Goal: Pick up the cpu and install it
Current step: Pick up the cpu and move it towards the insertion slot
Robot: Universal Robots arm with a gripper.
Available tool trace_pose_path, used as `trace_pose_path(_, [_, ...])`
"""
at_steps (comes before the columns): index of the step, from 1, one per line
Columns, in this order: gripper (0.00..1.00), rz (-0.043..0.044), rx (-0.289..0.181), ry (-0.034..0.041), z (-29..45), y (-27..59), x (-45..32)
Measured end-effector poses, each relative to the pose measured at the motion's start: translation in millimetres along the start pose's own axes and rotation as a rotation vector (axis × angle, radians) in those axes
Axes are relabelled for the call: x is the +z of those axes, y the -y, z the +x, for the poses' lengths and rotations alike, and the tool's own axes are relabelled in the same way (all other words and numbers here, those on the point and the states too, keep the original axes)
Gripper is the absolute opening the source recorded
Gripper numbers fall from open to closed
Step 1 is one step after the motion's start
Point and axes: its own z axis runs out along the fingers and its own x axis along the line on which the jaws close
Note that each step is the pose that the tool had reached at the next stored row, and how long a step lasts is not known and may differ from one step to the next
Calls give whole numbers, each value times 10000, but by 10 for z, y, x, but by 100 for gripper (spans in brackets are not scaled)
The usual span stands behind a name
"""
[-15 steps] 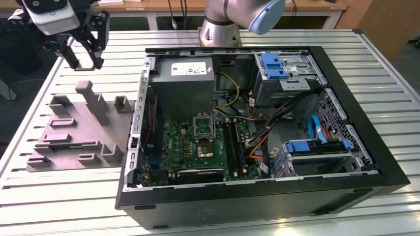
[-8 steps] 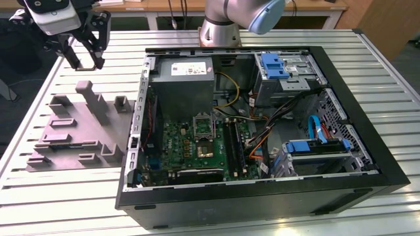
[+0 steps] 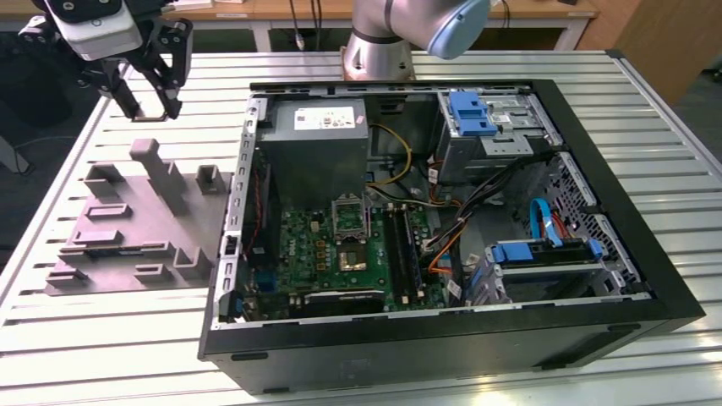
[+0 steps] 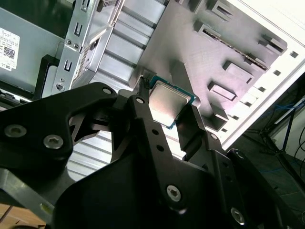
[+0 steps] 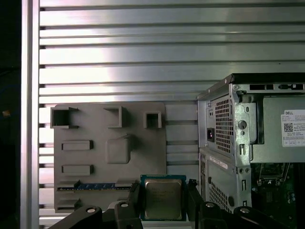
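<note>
My gripper (image 3: 148,108) hangs in the air at the exterior view's far left, above the far end of the grey parts holder (image 3: 124,228). In both wrist views the cpu (image 5: 163,199) (image 4: 167,106), a small square chip with a silvery top, sits clamped between the two black fingers (image 5: 135,193), with the gripper (image 5: 163,191) (image 4: 167,102) shut on it. The holder (image 5: 95,157) (image 4: 219,43) lies below the chip. The open socket (image 3: 350,222) on the green motherboard (image 3: 321,258) lies inside the computer case.
The open black computer case (image 3: 631,288) lies on its side on the slatted metal table (image 3: 135,338), right of the holder, with a power supply (image 3: 316,135), cables and blue drive brackets inside. A memory stick (image 5: 88,186) rests in a holder slot.
</note>
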Motion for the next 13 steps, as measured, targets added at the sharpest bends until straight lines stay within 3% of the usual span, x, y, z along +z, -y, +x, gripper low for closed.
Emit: trace_pose_path(13, [47,0,0,0,-40,-2,0])
